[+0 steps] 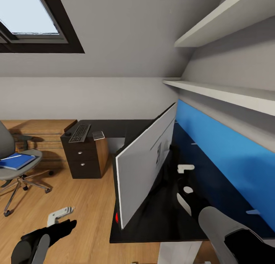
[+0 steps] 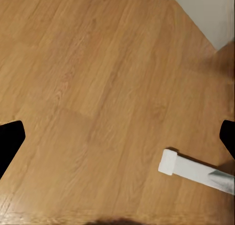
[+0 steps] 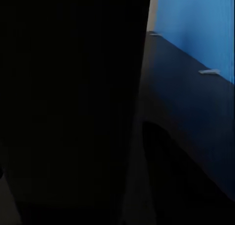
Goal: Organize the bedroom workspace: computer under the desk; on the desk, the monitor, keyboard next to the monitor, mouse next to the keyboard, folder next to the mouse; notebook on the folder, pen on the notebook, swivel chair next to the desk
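Standing beside right pincer (image 1: 186,178): monitor (image 1: 143,161)

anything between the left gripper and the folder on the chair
Nothing visible does. The left gripper hangs over bare wooden floor, and the blue folder lies on the swivel chair seat, with only open floor between them.

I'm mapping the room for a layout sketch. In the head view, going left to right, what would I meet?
Grey swivel chair holding a blue folder → black keyboard → dark drawer cabinet → large white-backed monitor → blue wall panel.
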Motion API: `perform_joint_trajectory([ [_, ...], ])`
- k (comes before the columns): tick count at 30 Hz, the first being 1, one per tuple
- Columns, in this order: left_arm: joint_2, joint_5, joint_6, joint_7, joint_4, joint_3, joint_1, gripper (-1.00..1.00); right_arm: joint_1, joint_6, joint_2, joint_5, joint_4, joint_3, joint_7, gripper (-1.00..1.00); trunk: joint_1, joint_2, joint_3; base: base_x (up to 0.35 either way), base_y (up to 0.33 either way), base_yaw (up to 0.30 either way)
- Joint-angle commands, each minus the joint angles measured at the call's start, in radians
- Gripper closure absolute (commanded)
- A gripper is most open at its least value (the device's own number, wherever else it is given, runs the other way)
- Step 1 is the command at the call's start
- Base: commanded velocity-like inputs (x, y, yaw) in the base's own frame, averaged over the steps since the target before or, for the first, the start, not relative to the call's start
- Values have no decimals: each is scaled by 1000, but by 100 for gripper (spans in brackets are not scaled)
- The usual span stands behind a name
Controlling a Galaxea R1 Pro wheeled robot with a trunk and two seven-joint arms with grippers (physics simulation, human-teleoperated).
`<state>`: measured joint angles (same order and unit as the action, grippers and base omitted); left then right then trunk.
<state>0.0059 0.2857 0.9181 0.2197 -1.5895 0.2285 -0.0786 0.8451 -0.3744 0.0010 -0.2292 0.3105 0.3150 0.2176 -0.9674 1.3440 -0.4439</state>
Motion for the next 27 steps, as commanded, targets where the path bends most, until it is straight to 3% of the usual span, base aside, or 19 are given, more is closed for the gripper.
perform_joint_trajectory([
  [1,-1,34,34,6,-3,1,-9,-100,2,-4,-1,1,3,8,9,100,0,1,-1,0,0,0],
  [3,-1,66,63,2,-5,2,-18,-100,2,-8,-3,1,5,7,12,100,0,1,-1,0,0,0],
  [6,1,84,78,1,-7,9,-23,-100,2,-10,-4,1,6,7,14,100,0,1,-1,0,0,0],
  [21,0,87,72,5,-6,14,-24,-100,1,-10,-2,2,3,10,14,100,0,1,4,0,-2,-54],
  [27,0,87,64,4,-6,14,-24,-100,2,-11,0,3,3,11,13,100,0,1,4,0,-193,-17],
])
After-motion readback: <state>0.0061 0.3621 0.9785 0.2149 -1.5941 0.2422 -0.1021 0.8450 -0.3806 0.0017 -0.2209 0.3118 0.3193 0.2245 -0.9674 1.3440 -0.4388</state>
